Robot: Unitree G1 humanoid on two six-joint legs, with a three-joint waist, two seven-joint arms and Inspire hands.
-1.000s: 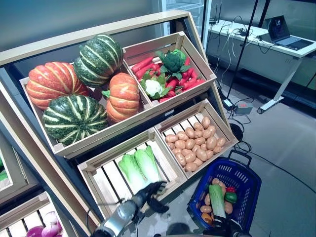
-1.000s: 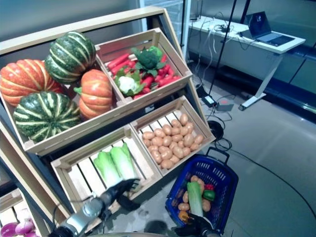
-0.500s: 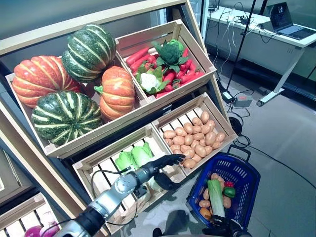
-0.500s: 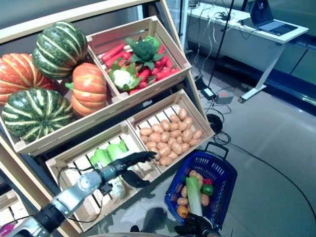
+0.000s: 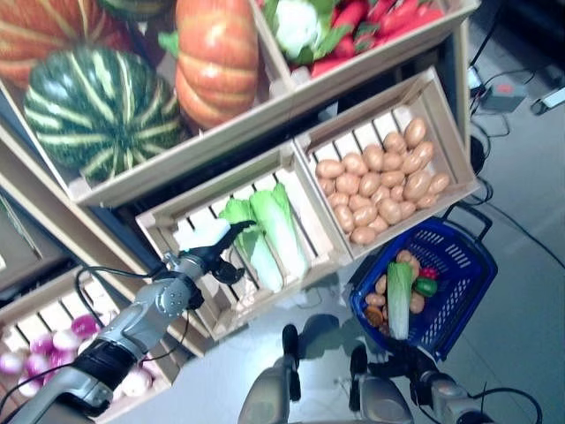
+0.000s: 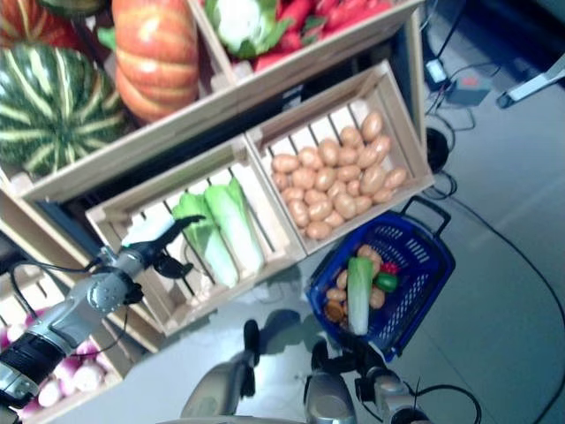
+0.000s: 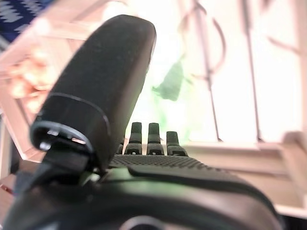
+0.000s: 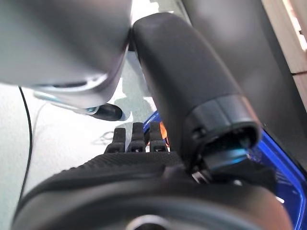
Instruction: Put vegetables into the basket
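The left hand (image 5: 210,245) is being held over the slatted crate (image 5: 168,231) of cabbages (image 5: 265,237) on the lower shelf, with its fingers stretched out flat toward the greens and its thumb hanging below; nothing is being gripped, and in the left wrist view the fingers (image 7: 148,139) are being shown straight above a blurred green leaf (image 7: 169,84). Whether the fingertips are touching the cabbages cannot be told. The right hand (image 8: 144,139) is being seen in the head views and in its own wrist view, where its fingers are being kept straight and its thumb raised, with a strip of the blue basket (image 8: 280,167) showing past it; nothing is being held there. The basket (image 5: 455,265) is being left on the floor just below the crate of potatoes (image 5: 381,181), and it is already being filled: a long pale-green cabbage (image 5: 399,299) is lying across small potatoes (image 5: 382,284), with a green pepper (image 5: 425,286) and something red beside them. On the upper shelf, pumpkins (image 5: 214,55) and a striped green squash (image 5: 99,110) are being displayed next to a crate of cauliflower (image 5: 296,22) and red vegetables (image 5: 388,18). Purple onions (image 5: 48,340) are being shown in a low crate at the left.
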